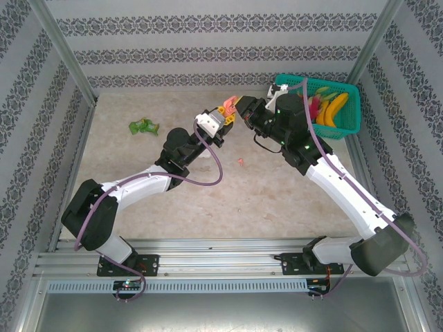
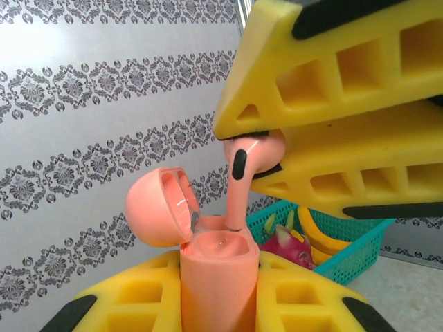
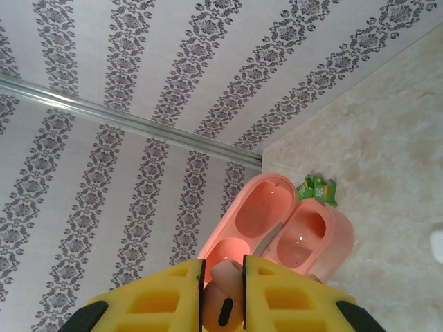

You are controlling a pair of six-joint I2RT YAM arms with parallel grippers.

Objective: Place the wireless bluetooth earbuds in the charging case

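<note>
My left fingers [image 2: 163, 287] are clenched on the pink rounded plastic charging case [image 2: 218, 277]. They grasp its lower body from both sides. The case is upright and held up off the beige speckled table [image 1: 208, 200]. Its domed pink lid [image 2: 156, 207] is flipped back on the hinge and hangs off the case's left side in the left wrist view.

My right fingers [image 2: 242, 117] sit above the case, clamped on the head of a small pink stemmed plastic earbud [image 2: 257, 149] with a black oval mark. The yellow foam squeezes it from two sides. The bud's stem points straight down at the case, with its tip right at the rim of the case's hollow. Touching or just inside, can't tell. In the right wrist view the bud is pinched between my two fingers, and the case lies beyond it with its hollows facing the camera.

In the top view:
- Right of the case, at the table's far corner, is a teal plastic mesh basket [image 1: 333, 133] with yellow bananas [image 1: 337, 109] inside. A magenta dragon fruit [image 2: 287, 242] is in it too.
- Left of the case, well apart, a crumpled green thing [image 1: 143, 126] lies on the table.
- On the near side of the case, down on the table, is a tiny pink piece [image 1: 240, 161], too small to tell what.
</note>
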